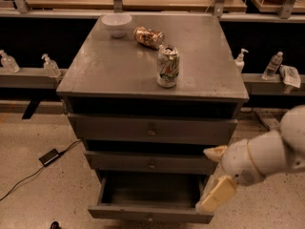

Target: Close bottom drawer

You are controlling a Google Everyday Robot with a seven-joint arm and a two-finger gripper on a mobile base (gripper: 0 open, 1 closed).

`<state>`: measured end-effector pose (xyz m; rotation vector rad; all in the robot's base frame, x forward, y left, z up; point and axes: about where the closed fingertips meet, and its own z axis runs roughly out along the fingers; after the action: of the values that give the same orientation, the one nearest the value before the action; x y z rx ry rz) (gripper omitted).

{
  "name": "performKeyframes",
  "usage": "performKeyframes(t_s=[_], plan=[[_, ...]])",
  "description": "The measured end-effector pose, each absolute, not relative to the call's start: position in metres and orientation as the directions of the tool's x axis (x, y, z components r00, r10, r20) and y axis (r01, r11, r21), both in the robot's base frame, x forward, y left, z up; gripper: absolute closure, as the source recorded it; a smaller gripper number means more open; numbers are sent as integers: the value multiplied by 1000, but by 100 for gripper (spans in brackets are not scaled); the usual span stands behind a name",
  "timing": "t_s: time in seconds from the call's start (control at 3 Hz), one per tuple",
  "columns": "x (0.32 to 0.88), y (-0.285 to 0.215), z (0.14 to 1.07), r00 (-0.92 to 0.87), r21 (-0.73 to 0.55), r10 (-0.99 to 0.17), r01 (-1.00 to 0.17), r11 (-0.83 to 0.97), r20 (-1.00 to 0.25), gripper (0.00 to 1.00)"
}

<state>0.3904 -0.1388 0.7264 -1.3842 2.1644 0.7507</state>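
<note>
The grey cabinet [119, 70] has three drawers. The bottom drawer [124, 213] is pulled out towards me, and its dark inside shows empty. Its small round knob [150, 218] sits at the centre of the narrow front panel. The middle drawer [119, 161] and top drawer [109, 128] stand slightly out. My gripper [204, 179] comes in from the right, low, at the right front corner of the bottom drawer. Its cream fingers [217, 193] are spread apart and hold nothing. I cannot tell whether it touches the drawer.
On the cabinet top stand a green soda can [167, 66], a crushed can lying on its side [148, 36] and a white bowl [116, 24]. Small bottles [50, 65] line the ledges either side. A black power adapter [49, 156] with cable lies on the floor at left.
</note>
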Motion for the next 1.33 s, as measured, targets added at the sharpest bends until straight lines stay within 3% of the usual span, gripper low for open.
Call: performKeyframes(t_s=[0.67, 1.33], plan=[[377, -131, 670, -451, 282, -619, -891, 357, -643, 0], [395, -150, 548, -478, 346, -571, -878, 331, -668, 0]])
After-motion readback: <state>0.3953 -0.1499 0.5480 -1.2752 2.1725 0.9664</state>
